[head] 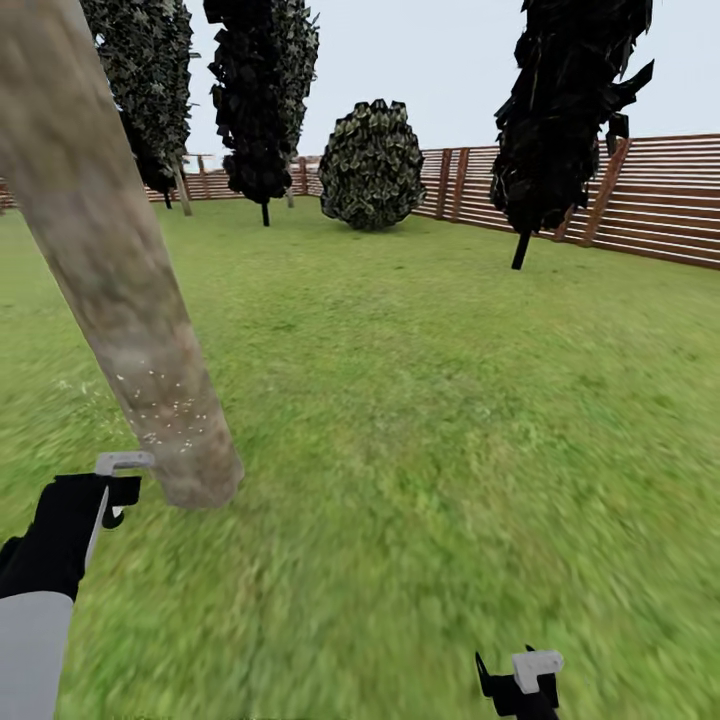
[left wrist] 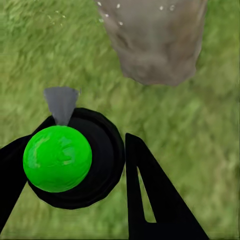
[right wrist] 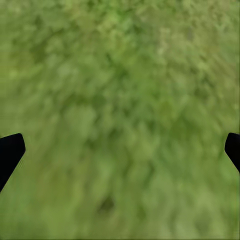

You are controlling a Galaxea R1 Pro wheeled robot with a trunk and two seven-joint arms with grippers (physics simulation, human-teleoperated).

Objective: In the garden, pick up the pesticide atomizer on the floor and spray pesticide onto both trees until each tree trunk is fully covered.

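Your left gripper (head: 118,490) sits low at the left of the head view, just beside the flared base of the tree trunk (head: 110,260). From the left wrist camera you can see its black fingers (left wrist: 150,200) closed around the pesticide atomizer (left wrist: 75,157) — a black body with a bright green round cap and a grey nozzle (left wrist: 61,104) that points toward the foot of the trunk (left wrist: 155,40). The nozzle stands apart from the bark, with a strip of grass (left wrist: 190,140) between them.

The pesticide (head: 170,410) shows as pale whitish specks on the lower part of the trunk, just above its base; the same specks dot the bark in the left wrist view (left wrist: 120,15). Higher up, the trunk looks plain mottled beige-grey, leaning across the upper left of the head view.

Your right gripper (head: 520,680) is at the bottom edge of the head view, well apart from the trunk, over bare lawn (head: 450,400). In the right wrist view its two black fingertips (right wrist: 10,152) stand at opposite edges of the picture — spread wide, holding nothing, with blurred grass (right wrist: 120,115) between them.

Beyond, dark narrow trees (head: 265,90), a round bush (head: 372,165) and the brown slatted fence (head: 660,195) ring the garden.
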